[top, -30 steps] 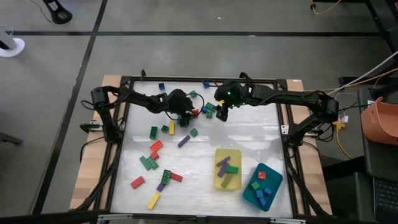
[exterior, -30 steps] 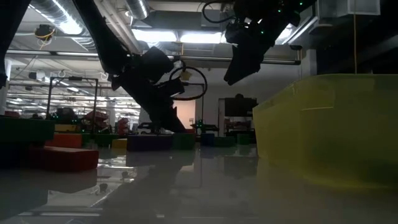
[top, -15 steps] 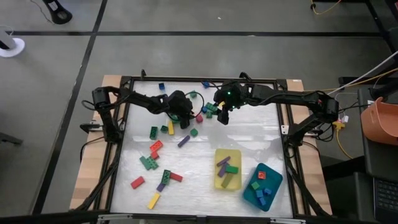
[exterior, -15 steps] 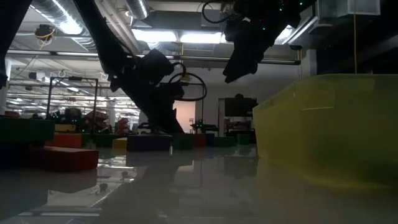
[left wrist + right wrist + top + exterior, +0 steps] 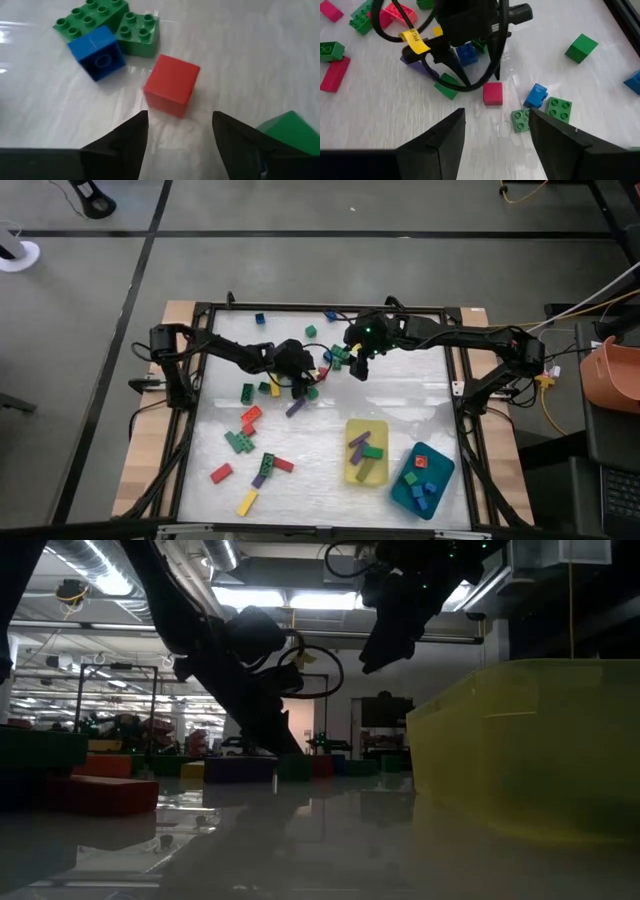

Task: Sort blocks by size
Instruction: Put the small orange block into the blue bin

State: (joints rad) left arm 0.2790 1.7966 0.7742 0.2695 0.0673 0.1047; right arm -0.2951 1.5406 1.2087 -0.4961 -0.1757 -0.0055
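A: Cube point(image 5: 171, 85), red, a small one among the blocks, lies flat on the table straight ahead of the left gripper point(image 5: 177, 131), fingers apart, nothing between them.

B: Its neighbours?

A: Blue block point(image 5: 102, 52) and green brick point(image 5: 137, 32) sit beyond it, apart from it.

B: Any long axis?

A: None; it's square, one corner turned slightly toward the fingers.

B: The right gripper point(image 5: 496, 132)?

A: Farther off, raised, fingers apart, empty. The left looks nearer.
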